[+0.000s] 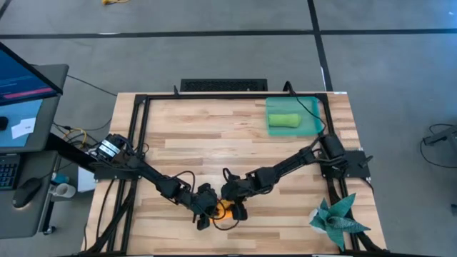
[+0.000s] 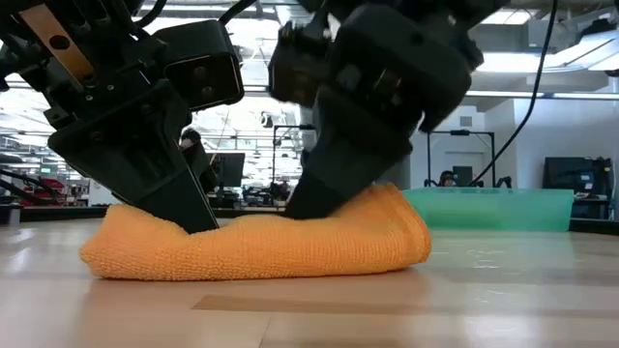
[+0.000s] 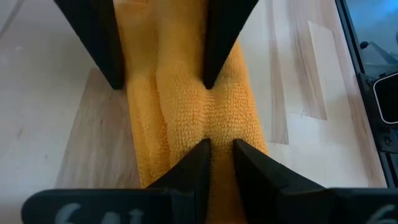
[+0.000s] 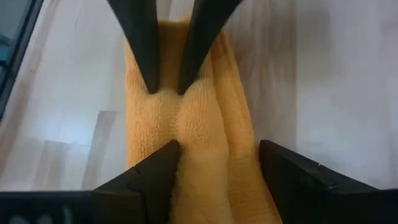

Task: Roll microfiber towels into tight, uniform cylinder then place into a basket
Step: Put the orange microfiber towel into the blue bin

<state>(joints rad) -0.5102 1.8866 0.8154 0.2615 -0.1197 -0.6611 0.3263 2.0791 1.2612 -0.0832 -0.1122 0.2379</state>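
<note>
Crucially, the rolled orange towel (image 1: 223, 209) lies at lower centre of the high frame, long axis running between both hands. Left hand (image 3: 219, 155) pinches a fold near one end; right hand (image 4: 217, 165) straddles the other, fingers spread apart. The basket (image 1: 314, 127), holding the green roll (image 1: 283, 121), sits upper right, nearer the right arm. Only the low view shows the roll's thickness.

Grey floor (image 1: 214, 18) w/ dark seams, monitor (image 1: 21, 75) at left (lit).
</note>
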